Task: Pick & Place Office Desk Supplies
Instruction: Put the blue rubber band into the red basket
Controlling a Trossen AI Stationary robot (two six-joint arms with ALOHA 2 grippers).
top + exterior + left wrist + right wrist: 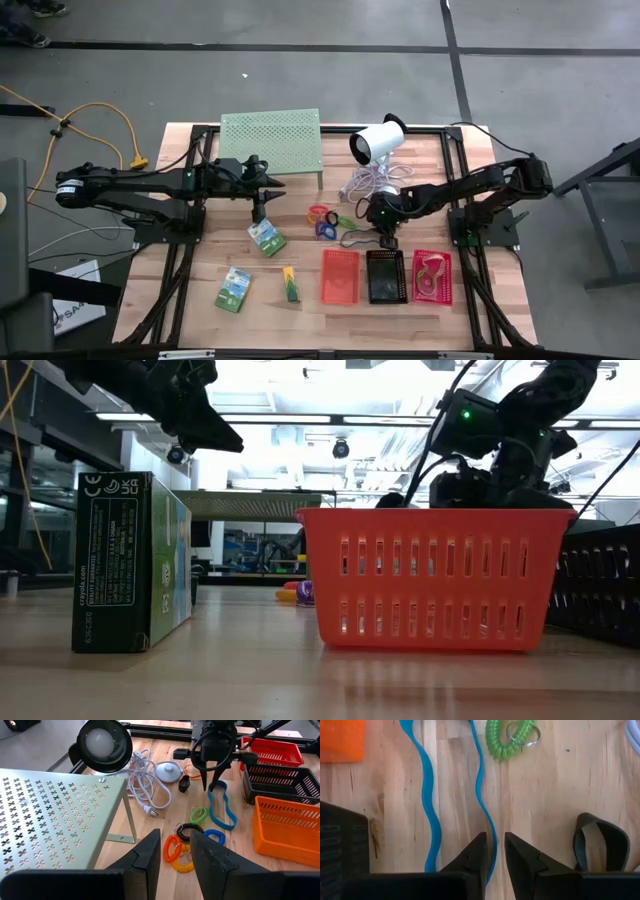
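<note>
Closest to the low camera a green pack (130,560) stood on its edge on the wooden surface (470,320), and beside it, a little apart, sat the red basket (435,575). From above, this basket was the left one of a row of three near the front edge, with the black basket (385,277) in the middle and the pink basket (432,276) on the right, which had a pale loop inside. Two more green packs lay flat to the left of the row, one (266,238) just under the left arm and one farther left and nearer the front. The right fingers (388,240) pointed down at the surface just behind the black basket; they were only a little parted, with one strand of the blue band (426,795) running between them, and the gap looked wider than the strand. A green coiled loop (512,740) lay near this band, and a dark band (600,840) lay on the other side. The left fingers (260,213) hovered near the pale-green stand (270,135), released and empty, and beyond them lay an orange coil (177,855) and a blue coil (214,836)
</note>
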